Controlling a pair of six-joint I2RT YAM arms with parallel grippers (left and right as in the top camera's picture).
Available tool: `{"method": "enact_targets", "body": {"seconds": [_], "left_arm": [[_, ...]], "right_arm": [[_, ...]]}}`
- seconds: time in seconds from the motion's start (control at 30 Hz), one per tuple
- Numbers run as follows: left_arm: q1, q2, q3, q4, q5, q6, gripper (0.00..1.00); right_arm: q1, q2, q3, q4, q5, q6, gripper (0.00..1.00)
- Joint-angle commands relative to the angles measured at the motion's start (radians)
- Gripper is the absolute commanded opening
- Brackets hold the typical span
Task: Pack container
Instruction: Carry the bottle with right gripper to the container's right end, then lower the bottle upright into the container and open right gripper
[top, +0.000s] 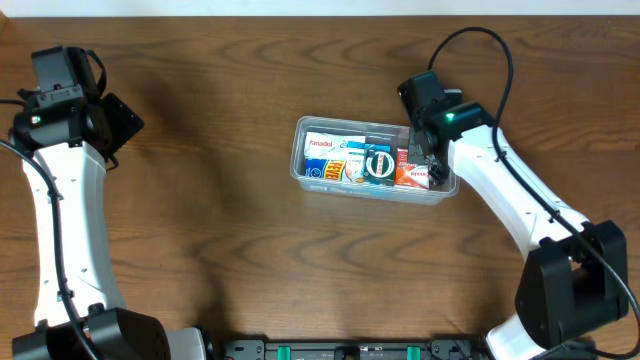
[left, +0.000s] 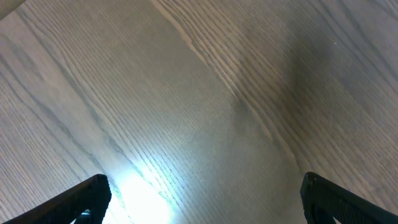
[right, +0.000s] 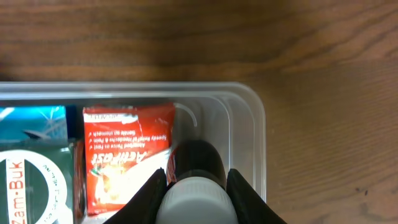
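Observation:
The clear plastic container (top: 302, 150) sits mid-table and holds several small packs: a white box, blue packs, a square green Zam-Buk box (right: 28, 186) and a red sachet (right: 127, 152). My right gripper (top: 432, 165) is over the container's right end, shut on a dark bottle with a white cap (right: 198, 186), held inside the tub next to the red sachet. The container's rim (right: 249, 99) curves round its right corner. My left gripper (left: 202, 199) is open and empty over bare wood at the far left (top: 120, 125).
The wood table (top: 220, 240) surrounds the container. The right arm (top: 520, 215) runs from the front right up to the tub. The left arm (top: 60, 220) runs along the left edge.

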Motion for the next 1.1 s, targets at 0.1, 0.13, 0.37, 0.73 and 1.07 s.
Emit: {"method": "enact_targets", "body": {"seconds": [0.1, 0.13, 0.37, 0.73, 1.07], "left_arm": [[0.003, 0.009, 0.009, -0.002, -0.001, -0.005, 0.98], [0.003, 0.009, 0.009, -0.002, -0.002, -0.005, 0.98], [0.003, 0.009, 0.009, -0.002, -0.002, -0.005, 0.98], [0.003, 0.009, 0.009, -0.002, -0.001, -0.005, 0.98], [0.003, 0.009, 0.009, -0.002, -0.002, -0.005, 0.98]], "right_arm": [[0.006, 0.002, -0.015, 0.036, 0.046, -0.002, 0.26], [0.006, 0.002, -0.016, 0.036, 0.045, -0.002, 0.26], [0.006, 0.002, -0.016, 0.044, -0.026, -0.005, 0.25], [0.005, 0.002, -0.016, 0.073, -0.084, -0.077, 0.29], [0.005, 0.002, -0.024, 0.073, -0.083, -0.091, 0.31]]}}
